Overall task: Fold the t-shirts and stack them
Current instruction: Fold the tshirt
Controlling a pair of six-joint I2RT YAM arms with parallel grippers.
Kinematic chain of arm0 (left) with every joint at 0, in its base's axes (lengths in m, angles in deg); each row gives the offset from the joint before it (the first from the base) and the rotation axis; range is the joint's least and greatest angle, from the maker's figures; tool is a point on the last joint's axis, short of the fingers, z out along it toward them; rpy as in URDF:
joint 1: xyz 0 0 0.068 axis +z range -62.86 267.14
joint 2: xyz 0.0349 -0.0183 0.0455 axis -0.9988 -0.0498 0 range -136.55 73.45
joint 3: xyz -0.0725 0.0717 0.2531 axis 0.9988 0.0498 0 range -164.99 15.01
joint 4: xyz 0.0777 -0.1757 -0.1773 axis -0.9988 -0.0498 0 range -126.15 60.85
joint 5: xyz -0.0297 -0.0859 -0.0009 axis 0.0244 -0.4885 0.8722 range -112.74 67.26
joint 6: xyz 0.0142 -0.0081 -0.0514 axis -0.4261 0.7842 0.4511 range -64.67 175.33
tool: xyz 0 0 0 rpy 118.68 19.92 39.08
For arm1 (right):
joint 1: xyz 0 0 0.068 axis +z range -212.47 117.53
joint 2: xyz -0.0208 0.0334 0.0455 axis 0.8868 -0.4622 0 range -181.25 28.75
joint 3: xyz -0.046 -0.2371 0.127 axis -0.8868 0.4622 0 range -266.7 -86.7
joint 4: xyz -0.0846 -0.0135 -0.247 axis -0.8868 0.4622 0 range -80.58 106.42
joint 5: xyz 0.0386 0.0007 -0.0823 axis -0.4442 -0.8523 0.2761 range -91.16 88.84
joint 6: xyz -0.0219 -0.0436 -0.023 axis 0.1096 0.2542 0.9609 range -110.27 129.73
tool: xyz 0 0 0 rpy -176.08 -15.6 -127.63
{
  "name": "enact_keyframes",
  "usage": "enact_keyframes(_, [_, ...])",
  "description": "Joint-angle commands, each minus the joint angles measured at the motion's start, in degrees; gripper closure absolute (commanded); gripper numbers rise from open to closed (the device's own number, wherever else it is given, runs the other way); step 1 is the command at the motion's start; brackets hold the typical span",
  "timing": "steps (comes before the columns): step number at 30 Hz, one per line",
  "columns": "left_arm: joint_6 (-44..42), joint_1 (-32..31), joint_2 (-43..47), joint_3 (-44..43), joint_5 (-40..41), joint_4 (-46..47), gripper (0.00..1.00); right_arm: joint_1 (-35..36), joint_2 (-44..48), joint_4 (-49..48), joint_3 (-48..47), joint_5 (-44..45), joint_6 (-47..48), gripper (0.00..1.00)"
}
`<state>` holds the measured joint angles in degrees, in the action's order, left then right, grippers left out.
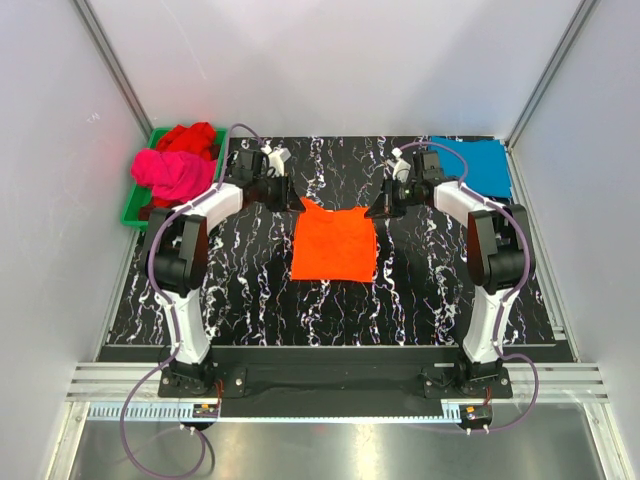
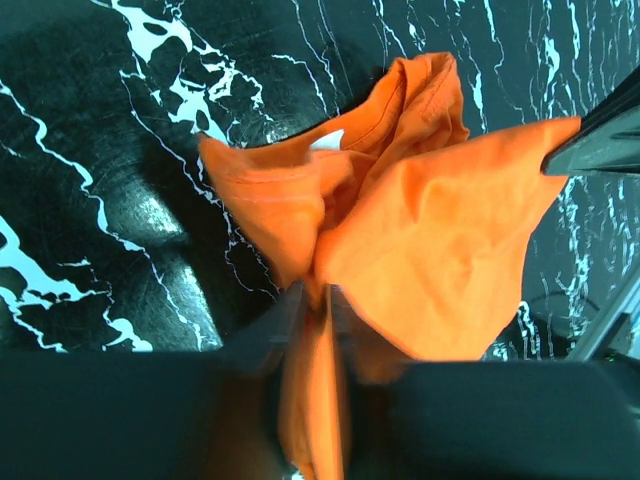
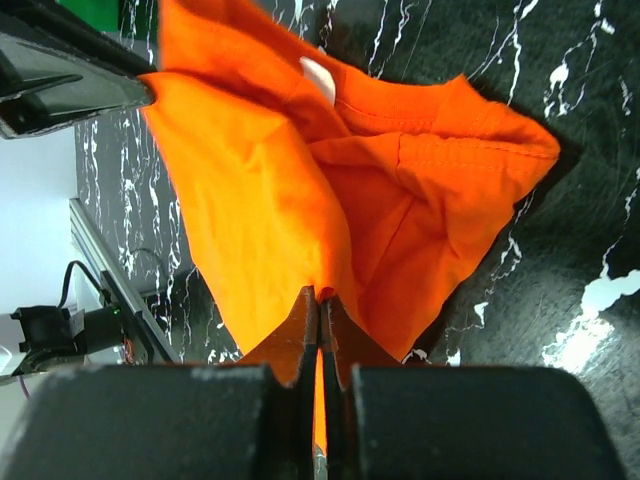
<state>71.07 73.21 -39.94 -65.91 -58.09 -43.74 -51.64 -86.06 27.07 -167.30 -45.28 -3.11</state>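
The orange t-shirt (image 1: 335, 245) lies partly folded on the black marbled table (image 1: 420, 290), its far edge lifted. My left gripper (image 1: 298, 203) pinches the far left corner; in the left wrist view the jaws (image 2: 322, 300) are shut on bunched orange cloth (image 2: 440, 250). On the far right corner my right gripper (image 1: 372, 210) holds the same shirt, jaws (image 3: 320, 295) pressed together with orange fabric (image 3: 300, 190) between them. A teal-blue t-shirt (image 1: 475, 163) lies flat at the back right. The magenta-pink t-shirt (image 1: 175, 172) and the red t-shirt (image 1: 190, 138) are heaped at the back left.
A green plastic tray (image 1: 135, 212) under the pink and red shirts sits at the table's back left corner. White walls close in the left, right and back. Both arm bases stand on the rail at the near edge.
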Motion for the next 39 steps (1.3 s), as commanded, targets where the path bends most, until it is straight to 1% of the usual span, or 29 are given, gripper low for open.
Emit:
enact_keyframes(1, [-0.5,-0.1,2.9,0.4,1.0,0.2,0.7,0.8,3.5,-2.9,1.1,0.7,-1.2,1.0])
enact_keyframes(2, [-0.6,-0.1,2.8,0.4,1.0,0.1,0.68,0.9,3.5,-3.0,1.3,0.8,-1.3,1.0])
enact_keyframes(3, [-1.2,-0.1,2.5,0.6,0.8,0.0,0.81,1.0,3.5,-3.1,1.4,0.9,-1.4,1.0])
enact_keyframes(5, [-1.4,-0.1,2.2,0.8,0.2,-0.1,0.97,1.1,3.5,-3.5,1.5,0.8,-1.7,1.0])
enact_keyframes(6, [-1.6,-0.1,2.1,1.0,0.2,0.0,1.0,1.1,3.7,-3.6,1.5,0.9,-1.8,1.0])
enact_keyframes(9, [-1.9,-0.1,1.7,0.9,0.6,0.2,1.0,1.1,3.8,-3.5,1.3,0.9,-1.9,1.0])
enact_keyframes(11, [-2.5,-0.1,1.7,0.8,2.1,-0.2,0.79,1.1,3.6,-3.3,1.0,0.8,-1.7,1.0])
enact_keyframes(12, [-2.8,0.0,1.7,0.8,2.4,0.1,0.73,1.1,3.4,-3.1,0.8,0.6,-1.8,1.0])
enact_keyframes(14, [-3.3,0.0,1.0,0.3,2.8,0.8,0.66,1.1,3.1,-2.6,0.4,0.4,-1.6,1.0])
enact_keyframes(17, [-3.7,0.0,-1.7,-1.8,2.6,0.8,0.61,1.1,2.8,-2.5,0.3,0.3,-1.1,1.0])
enact_keyframes(23, [-4.6,0.0,-5.1,-4.5,2.4,-0.2,0.63,1.1,2.5,-1.4,-0.1,0.2,0.1,1.0])
enact_keyframes(29, [-4.7,0.0,-6.1,-4.9,2.8,0.1,0.63,1.2,1.7,-1.8,-0.6,-0.2,0.0,1.0])
enact_keyframes(31, [-4.7,0.0,-6.4,-5.0,3.2,0.1,0.6,1.1,1.6,-1.7,-1.0,-0.4,0.1,1.0])
enact_keyframes(34, [-4.4,0.0,-6.8,-4.9,2.5,0.8,0.6,1.2,1.3,-1.2,-1.4,-0.4,0.5,1.0])
enact_keyframes(35, [-4.1,0.0,-6.9,-5.1,2.1,1.1,0.62,1.2,1.3,-1.0,-1.4,-0.4,0.7,1.0])
enact_keyframes(38, [-3.6,0.0,-7.5,-5.6,0.8,1.4,0.69,1.2,1.2,-1.0,-1.4,-0.4,0.8,1.0])
enact_keyframes(39, [-3.4,-0.1,-7.5,-5.6,0.1,1.8,0.74,1.1,1.2,-1.0,-1.5,-0.4,0.7,1.0])
